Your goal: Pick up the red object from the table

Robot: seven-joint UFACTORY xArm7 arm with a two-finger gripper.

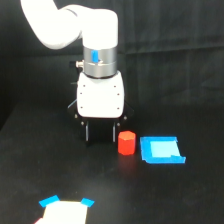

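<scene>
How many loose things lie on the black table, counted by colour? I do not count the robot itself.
Red: 1, the red object, standing at the exterior view's right of the jaws.
Blue: 1, the flat blue square piece.
White with blue corners: 1, the piece at the bottom edge, partly cut off.
Total: 3

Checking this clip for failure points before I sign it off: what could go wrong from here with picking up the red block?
1. The gripper stands to the exterior view's left of the red block, not over it; closing here would likely miss.
2. Moving sideways this low, a finger may knock the block away.
3. The blue square piece lies close beside the block, so a pushed block could slide onto it.
</scene>
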